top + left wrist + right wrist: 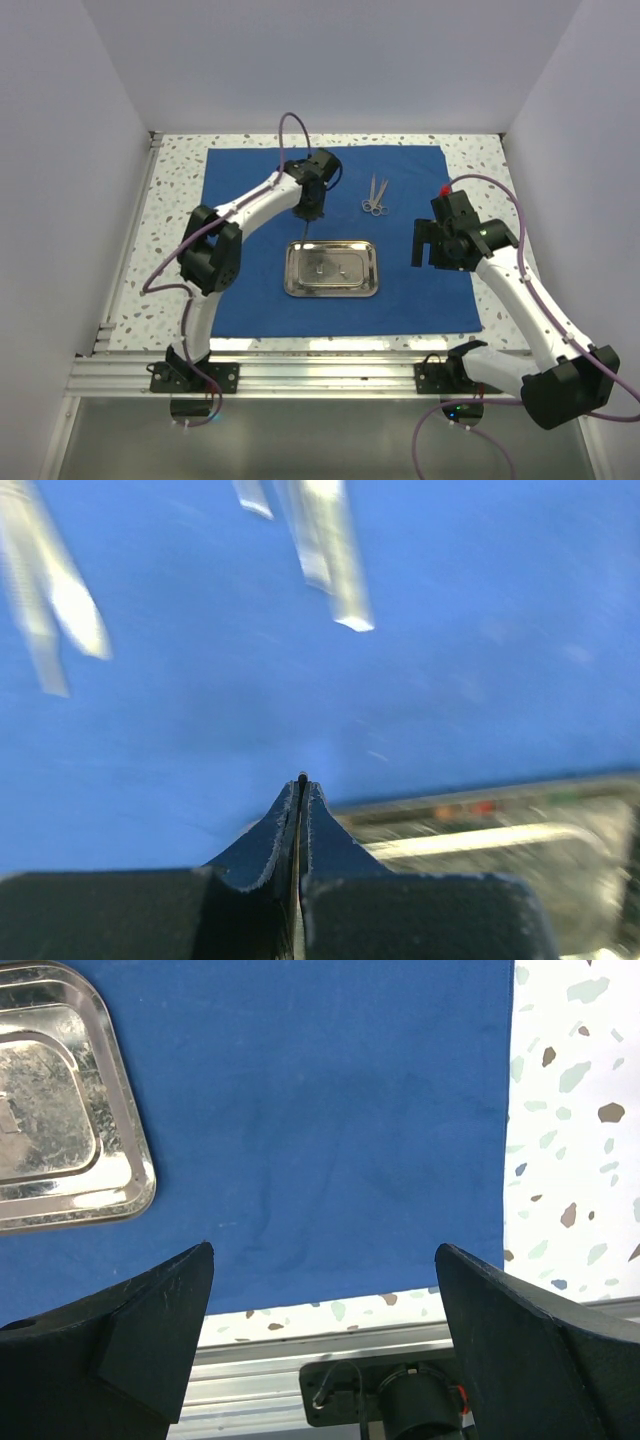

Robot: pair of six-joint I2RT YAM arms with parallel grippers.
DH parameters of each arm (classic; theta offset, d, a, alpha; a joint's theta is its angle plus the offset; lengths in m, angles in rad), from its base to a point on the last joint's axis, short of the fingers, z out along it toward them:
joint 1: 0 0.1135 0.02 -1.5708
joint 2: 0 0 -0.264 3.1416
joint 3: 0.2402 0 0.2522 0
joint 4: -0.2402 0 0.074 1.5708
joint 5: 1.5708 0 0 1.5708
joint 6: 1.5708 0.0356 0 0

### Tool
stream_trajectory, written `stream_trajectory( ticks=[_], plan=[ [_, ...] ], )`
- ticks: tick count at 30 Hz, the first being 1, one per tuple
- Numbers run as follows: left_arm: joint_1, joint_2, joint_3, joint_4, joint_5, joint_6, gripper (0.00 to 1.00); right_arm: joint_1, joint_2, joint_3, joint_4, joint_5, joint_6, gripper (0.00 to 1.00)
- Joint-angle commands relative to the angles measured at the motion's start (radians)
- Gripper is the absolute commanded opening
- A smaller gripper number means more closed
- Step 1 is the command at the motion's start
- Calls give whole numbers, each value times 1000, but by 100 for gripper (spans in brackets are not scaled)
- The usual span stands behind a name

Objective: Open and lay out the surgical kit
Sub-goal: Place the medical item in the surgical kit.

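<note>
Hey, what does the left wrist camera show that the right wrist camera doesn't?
Only the left wrist view: the left end effector, shut, and blurred silver instruments lying ahead of it.
Only the right wrist view: the right end effector, open, plus the speckled table and the aluminium rail at its near edge.
Both: the blue cloth and part of the steel tray resting on it.
</note>
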Motion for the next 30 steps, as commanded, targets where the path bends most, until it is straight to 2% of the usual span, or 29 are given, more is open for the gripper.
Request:
stream_trajectory(
  ticks=[1,10,15,16,17,18,19,26,30],
  plan=[
    [98,-21,71,3,-36,78,0,-1,4,20,5,20,8,97],
    [250,154,364,20,-50,143,0,-1,21,21,1,16,13,97],
    [287,226,397,64,-56,148,2,-1,33,35,-4,25,10,97],
    [290,231,382,76,-60,148,7,-1,41,38,-4,25,10,97],
    [292,232,372,87,-65,146,27,-1,43,38,-4,23,8,97],
    [298,235,369,107,-59,148,36,-2,44,38,-4,22,11,97],
    [301,235,374,110,-54,148,50,-2,47,37,-3,20,11,97],
    [304,168,375,129,-64,146,73,-1,61,45,10,-4,13,97],
    [302,41,305,124,-61,132,89,-2,32,67,65,-70,0,98]
  ],
)
